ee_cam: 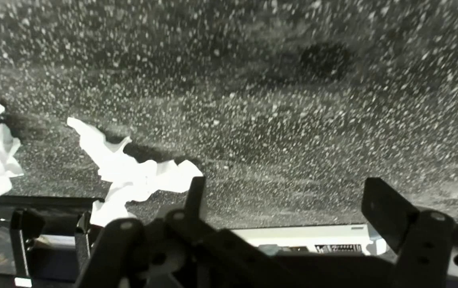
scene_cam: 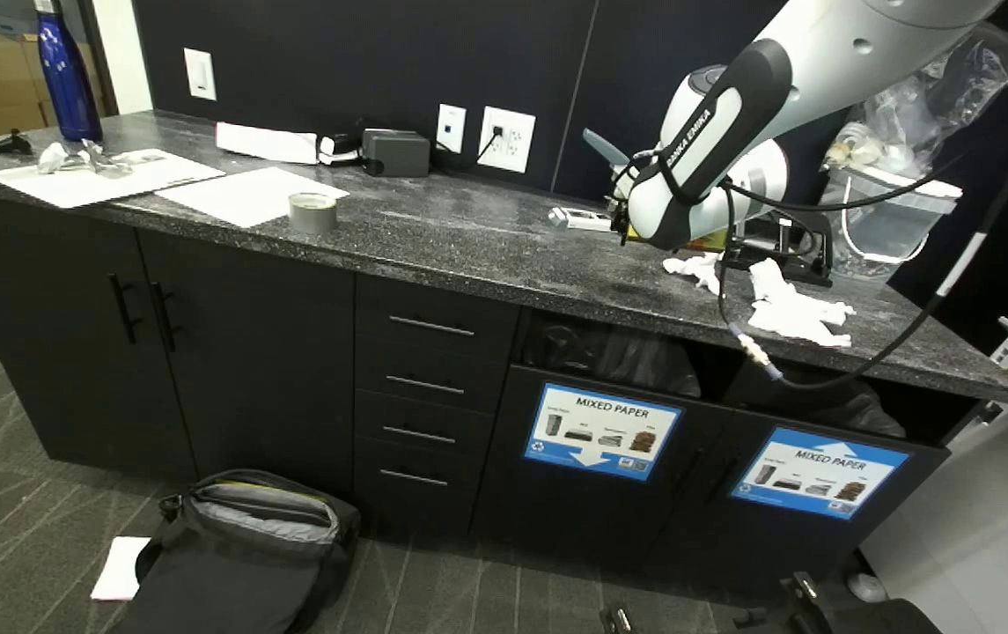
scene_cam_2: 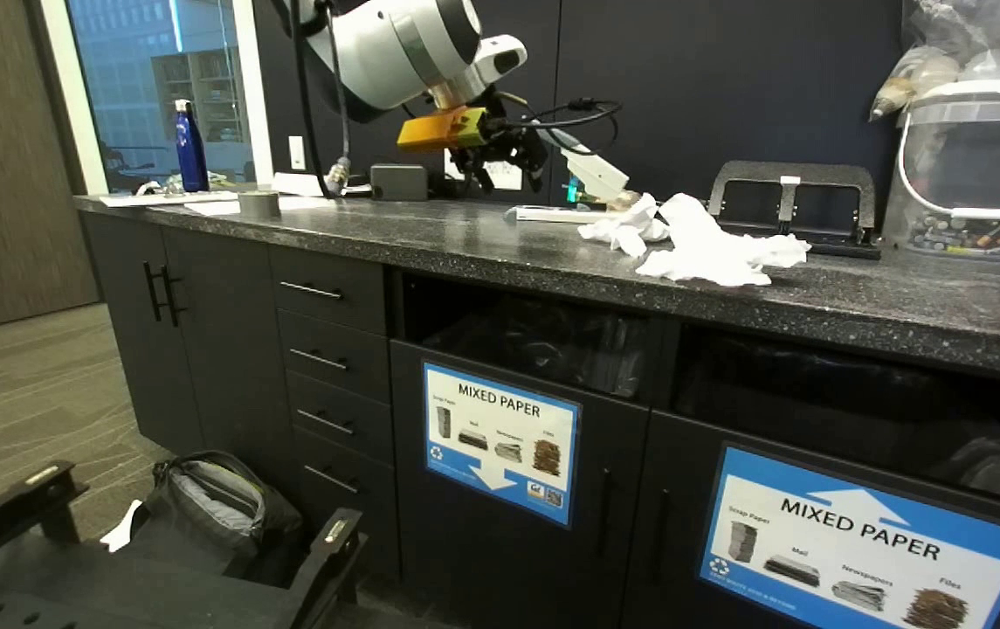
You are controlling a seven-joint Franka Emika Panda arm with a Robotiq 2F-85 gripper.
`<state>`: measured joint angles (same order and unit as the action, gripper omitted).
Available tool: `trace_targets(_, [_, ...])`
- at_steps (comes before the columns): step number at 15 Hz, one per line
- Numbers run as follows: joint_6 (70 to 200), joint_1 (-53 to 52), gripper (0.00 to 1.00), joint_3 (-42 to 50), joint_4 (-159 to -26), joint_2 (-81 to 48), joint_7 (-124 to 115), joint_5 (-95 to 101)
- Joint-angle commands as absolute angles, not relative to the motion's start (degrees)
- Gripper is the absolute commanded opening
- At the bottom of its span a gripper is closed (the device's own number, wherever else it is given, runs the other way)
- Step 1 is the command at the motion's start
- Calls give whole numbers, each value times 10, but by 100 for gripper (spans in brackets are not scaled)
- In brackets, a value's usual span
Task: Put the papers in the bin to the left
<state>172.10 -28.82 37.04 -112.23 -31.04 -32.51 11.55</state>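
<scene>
Dark wall panels (scene_cam_2: 683,79) back a speckled countertop (scene_cam_2: 438,236), and on it lie crumpled white papers (scene_cam_2: 713,253) in two wads. In an exterior view the larger wad (scene_cam: 794,319) slants from upper left to lower right, its loose tails pointing towards the countertop's right end. Seen in the wrist view, the smaller wad (ee_cam: 133,176) has its long axis on a like slant, narrow tip pointing away from the claw (ee_cam: 285,182), blunt end towards it, another limb splayed downward. Both wads lie to the right of the claw, and lower, in both exterior views; the wrist view shows that blunt end just beside a fingertip (ee_cam: 195,196). From where I stand the claw hangs above the countertop, fingers spread wide, gripping nothing. Near the wads is a black hole punch (scene_cam_2: 786,210), then a clear bucket (scene_cam_2: 971,170). Below, the left-hand MIXED PAPER bin (scene_cam: 578,506) bears an arrow pointing down; its twin (scene_cam: 759,546) stands beside it. Farther along to the left sit a tape roll (scene_cam: 312,216) and a blue bottle (scene_cam: 66,79).
</scene>
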Motion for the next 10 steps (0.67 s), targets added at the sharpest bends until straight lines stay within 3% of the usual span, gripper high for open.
trace_targets(1, [1717,-242,100,364,-1004,-390,-335,81])
trace_targets(6, [1619,-174,100,347,-864,-477,-331,47])
trace_targets(10, [1454,-76,100,253,-745,-507,-299,47])
